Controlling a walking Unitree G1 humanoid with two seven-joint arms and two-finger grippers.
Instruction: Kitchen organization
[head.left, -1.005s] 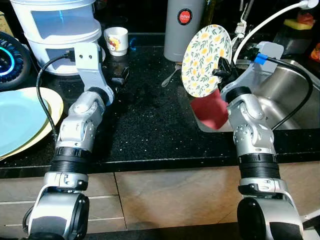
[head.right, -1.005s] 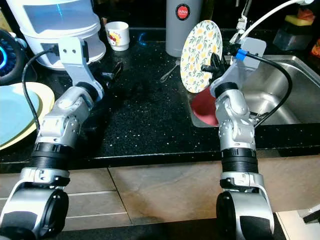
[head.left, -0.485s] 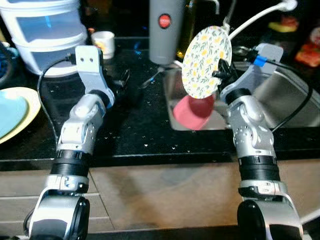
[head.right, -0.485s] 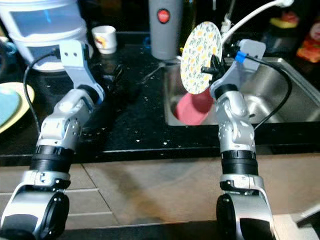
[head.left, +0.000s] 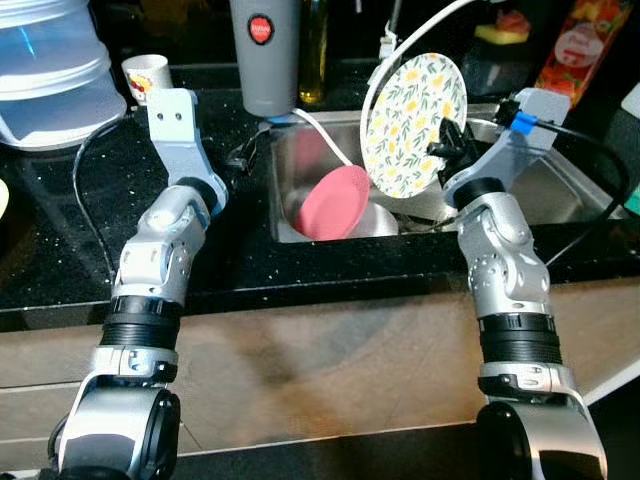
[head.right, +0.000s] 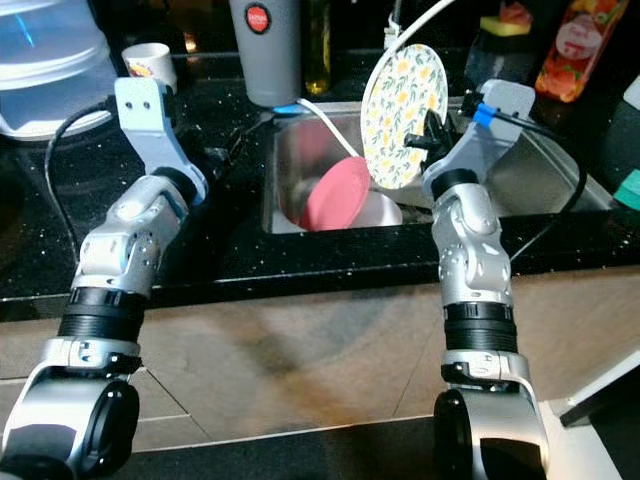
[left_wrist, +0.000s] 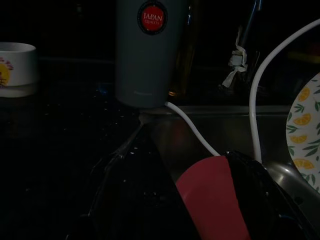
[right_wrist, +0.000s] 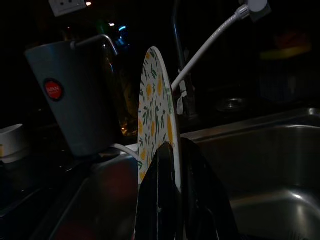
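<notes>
1. R gripper (head.left: 447, 143) pinching the floral plate (head.left: 413, 123) by its rim – fingers (right_wrist: 162, 200) pressed on either side of the edge, seen clearly in R wrist view.
2. Plate is held upright, on edge, in the air over the sink (head.left: 560, 190), lemon/leaf pattern facing the robot's left. Not touching counter or basin.
3. L gripper (head.right: 228, 145) sits low over the black counter (head.left: 60, 220), just beside the sink's left rim. Jaw state: can't tell – L wrist view too dark, fingers read as black shapes only.
4. In the sink: pink plate (head.left: 333, 202) leaning tilted against a white bowl (head.left: 375, 218); white hose (head.left: 320, 128) runs down into the basin near it.
5. Behind the sink's left corner: grey canister w/ red round label (head.left: 262, 55), upright on counter. Dark bottle (head.left: 314, 50) just beside it.
6. Small white cup w/ print (head.left: 146, 77) at back of counter, left of canister. Big white/translucent storage containers far left.
7. Back right: orange bottle (head.left: 566, 55), sponge-like item (head.left: 512, 25) on the ledge – too blurred for detail.
</notes>
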